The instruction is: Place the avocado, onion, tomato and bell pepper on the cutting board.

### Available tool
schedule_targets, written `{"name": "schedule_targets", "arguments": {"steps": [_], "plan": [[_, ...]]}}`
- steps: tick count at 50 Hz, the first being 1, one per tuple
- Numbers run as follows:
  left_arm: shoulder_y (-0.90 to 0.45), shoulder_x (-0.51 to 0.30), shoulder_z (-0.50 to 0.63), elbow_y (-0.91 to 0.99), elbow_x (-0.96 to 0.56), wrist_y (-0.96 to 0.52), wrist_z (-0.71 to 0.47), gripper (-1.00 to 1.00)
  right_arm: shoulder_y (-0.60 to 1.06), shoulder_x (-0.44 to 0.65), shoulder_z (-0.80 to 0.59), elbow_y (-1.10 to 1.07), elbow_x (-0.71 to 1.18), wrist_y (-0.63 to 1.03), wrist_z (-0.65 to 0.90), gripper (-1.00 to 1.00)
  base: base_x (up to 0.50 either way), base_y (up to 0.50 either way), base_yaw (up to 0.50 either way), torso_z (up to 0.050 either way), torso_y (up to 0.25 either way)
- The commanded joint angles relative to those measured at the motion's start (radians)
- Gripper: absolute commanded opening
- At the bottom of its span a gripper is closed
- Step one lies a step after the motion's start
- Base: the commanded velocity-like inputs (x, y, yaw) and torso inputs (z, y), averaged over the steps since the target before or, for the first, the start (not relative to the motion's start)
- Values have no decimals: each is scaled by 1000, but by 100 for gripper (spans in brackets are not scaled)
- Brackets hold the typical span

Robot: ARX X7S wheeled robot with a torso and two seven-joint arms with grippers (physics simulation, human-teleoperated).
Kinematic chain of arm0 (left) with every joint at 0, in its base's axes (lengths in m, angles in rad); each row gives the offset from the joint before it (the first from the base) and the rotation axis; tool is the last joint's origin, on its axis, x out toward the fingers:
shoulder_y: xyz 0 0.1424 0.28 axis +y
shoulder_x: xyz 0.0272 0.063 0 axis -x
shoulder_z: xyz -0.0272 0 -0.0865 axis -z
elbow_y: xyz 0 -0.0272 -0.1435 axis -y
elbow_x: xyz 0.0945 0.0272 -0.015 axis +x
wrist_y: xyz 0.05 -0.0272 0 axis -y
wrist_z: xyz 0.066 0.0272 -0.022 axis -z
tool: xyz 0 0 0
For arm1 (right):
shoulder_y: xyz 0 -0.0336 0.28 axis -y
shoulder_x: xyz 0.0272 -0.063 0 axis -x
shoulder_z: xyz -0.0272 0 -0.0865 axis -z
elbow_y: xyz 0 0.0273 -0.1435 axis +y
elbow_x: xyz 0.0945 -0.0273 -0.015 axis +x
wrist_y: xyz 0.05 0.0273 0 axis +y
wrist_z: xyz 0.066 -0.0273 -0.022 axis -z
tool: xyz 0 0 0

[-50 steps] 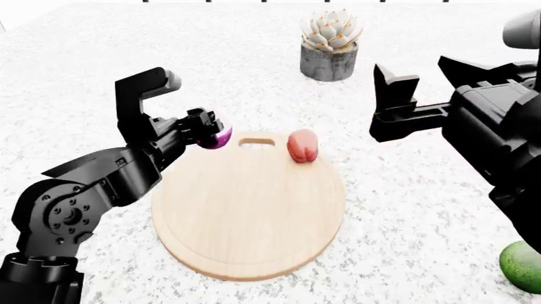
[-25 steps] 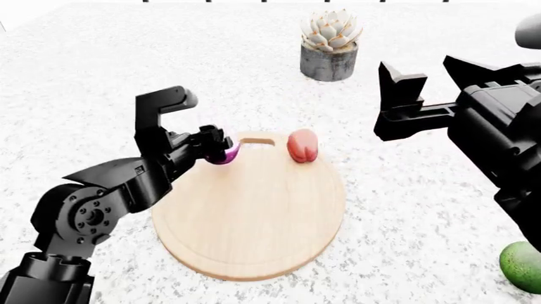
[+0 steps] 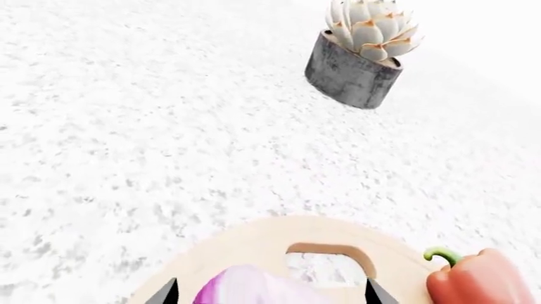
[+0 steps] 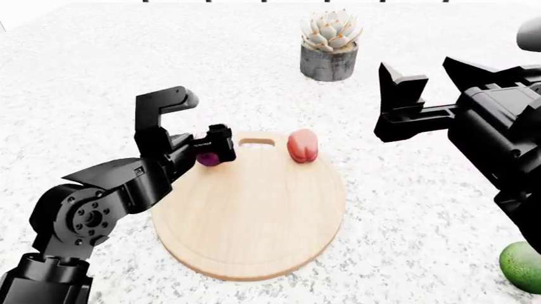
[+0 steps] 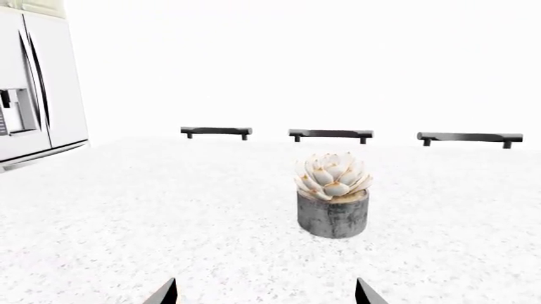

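Left gripper (image 4: 213,151) sits low over the far-left edge of the board (image 4: 253,221), fingers (image 4: 223,144) open around the onion (image 4: 208,158). Onion shows as a purple patch between the black fingers, just left of the handle slot (image 4: 257,142); can't tell if it touches the wood. In the left wrist view the onion (image 3: 253,289) sits in the space between both fingertips, with the slot (image 3: 330,258) right behind it.

Pepper (image 4: 302,145) lies on the board near the far edge, just right of the slot, apart from the onion. Left wrist view shows the pepper (image 3: 477,285) with a curled green stem.

Right gripper (image 4: 427,79) is raised above the worktop (image 4: 85,76), right of the board, fingers spread wide, nothing between them. The right wrist view shows only the two fingertips, well apart, facing the succulent pot (image 5: 333,204).

Avocado (image 4: 521,266) rests on the worktop at the near-right corner of the head view, well apart from the board, partly cut off by the frame edge and the right arm.

Succulent pot (image 4: 330,45) stands on the worktop beyond the board. Tomato not seen in any view.
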State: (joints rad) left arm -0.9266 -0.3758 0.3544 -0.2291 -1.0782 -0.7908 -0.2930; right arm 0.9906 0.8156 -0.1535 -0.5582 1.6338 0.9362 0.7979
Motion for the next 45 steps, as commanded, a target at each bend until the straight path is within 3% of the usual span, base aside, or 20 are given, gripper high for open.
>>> {"name": "schedule_targets", "arguments": {"steps": [1,25,45], "plan": [[-6,-13,-7,49,-11,-4,-18,100,-8,4,2,-2,-1,-6,-5,100,0,0,0,0,0],[45,-99,-71,361,-89,-36,-149,100,6,27,0,-22,40,1,18,100,0,0,0,0,0],[177,-196,-162,659,-224,-55,-277,100,-55,73,9,-86,76,-1,54,100,0,0,0,0,0]]}}
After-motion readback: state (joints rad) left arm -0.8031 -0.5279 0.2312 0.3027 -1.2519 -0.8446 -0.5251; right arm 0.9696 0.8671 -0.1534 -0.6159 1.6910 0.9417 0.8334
